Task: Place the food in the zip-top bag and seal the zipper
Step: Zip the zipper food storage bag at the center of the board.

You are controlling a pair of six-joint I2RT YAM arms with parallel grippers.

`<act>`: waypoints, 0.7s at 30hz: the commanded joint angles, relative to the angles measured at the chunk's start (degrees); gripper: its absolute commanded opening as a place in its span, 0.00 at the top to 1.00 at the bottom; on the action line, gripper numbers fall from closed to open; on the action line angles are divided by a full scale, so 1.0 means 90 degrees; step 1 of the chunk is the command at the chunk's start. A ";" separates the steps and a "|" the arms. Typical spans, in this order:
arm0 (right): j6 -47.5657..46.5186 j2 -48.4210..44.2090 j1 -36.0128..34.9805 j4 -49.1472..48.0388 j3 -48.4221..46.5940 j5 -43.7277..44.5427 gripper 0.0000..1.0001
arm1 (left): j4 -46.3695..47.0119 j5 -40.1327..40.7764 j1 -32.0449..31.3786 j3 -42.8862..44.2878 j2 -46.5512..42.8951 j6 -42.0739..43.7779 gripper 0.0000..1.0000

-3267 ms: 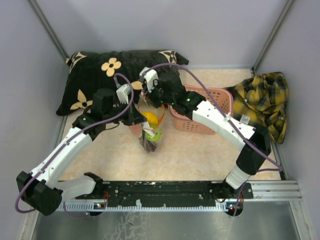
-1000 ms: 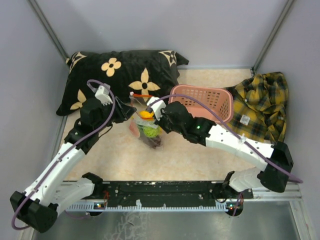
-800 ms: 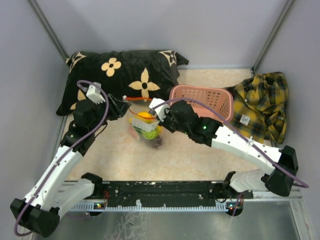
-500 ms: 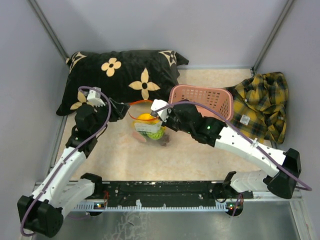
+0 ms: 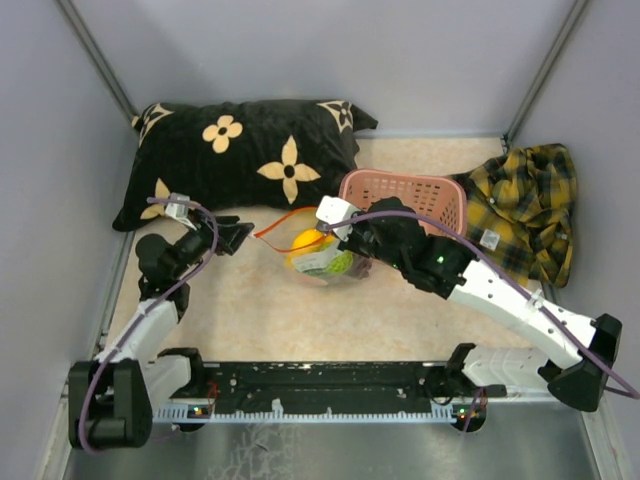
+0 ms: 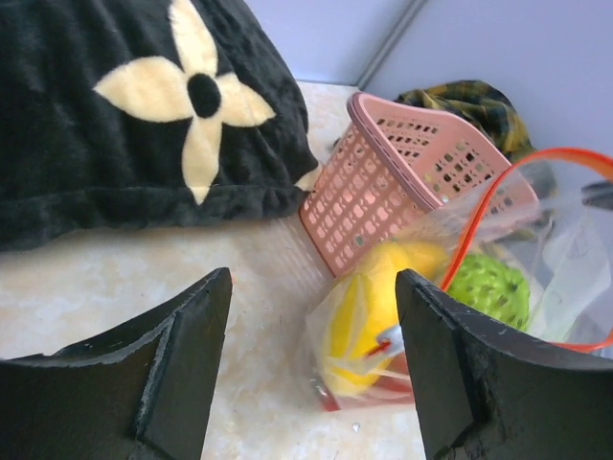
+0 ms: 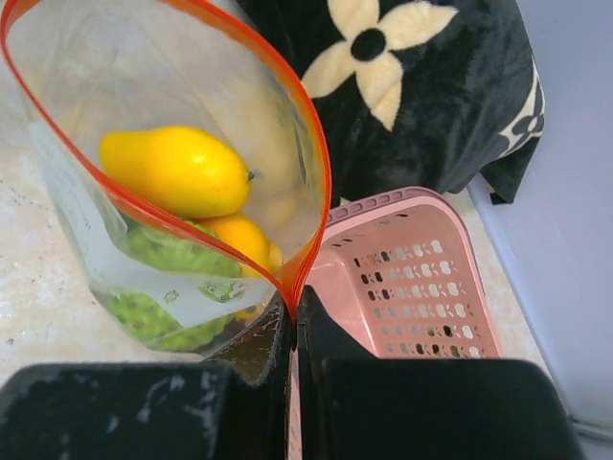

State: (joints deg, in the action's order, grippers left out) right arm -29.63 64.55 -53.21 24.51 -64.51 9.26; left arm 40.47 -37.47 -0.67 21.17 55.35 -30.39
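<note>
- The basket stands toward the back right of the table, and I place everything else from it.
- The bag lies on the table just beside the basket's near left corner, bulging with food.
- Through the plastic I see a yellow fruit with an orange piece below it. The bumpy green fruit sits lower down behind the white label.
- There is a bit of red at the bag's bottom, but I cannot tell which piece it is.
- The zipper is not sealed. It runs as an open loop round the gaping mouth, stretching away from the basket toward the left arm.
- The right gripper reaches in just in front of the basket. Its jaws are pressed together on the zipper at the end of the mouth nearest the basket, and they hold that edge up.
- The left gripper sits well to the basket's left, beyond the bag and high over the table. Its jaws stand wide apart with nothing between them, clear of the bag.
- A black pillow lies to the basket's left along the back, with one corner near the basket.
- A plaid shirt is bunched against the basket's right side.
</note>
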 commanded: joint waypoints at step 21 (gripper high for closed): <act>-0.0182 -0.0358 0.0160 -0.0361 0.0109 0.0177 1.00 | 0.6895 -0.4079 0.0580 -0.0417 0.3211 -0.1935 0.25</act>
State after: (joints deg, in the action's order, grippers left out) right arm -30.46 63.86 -52.14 25.32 -63.53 9.72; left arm 87.79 -71.07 4.34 16.03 81.80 -44.14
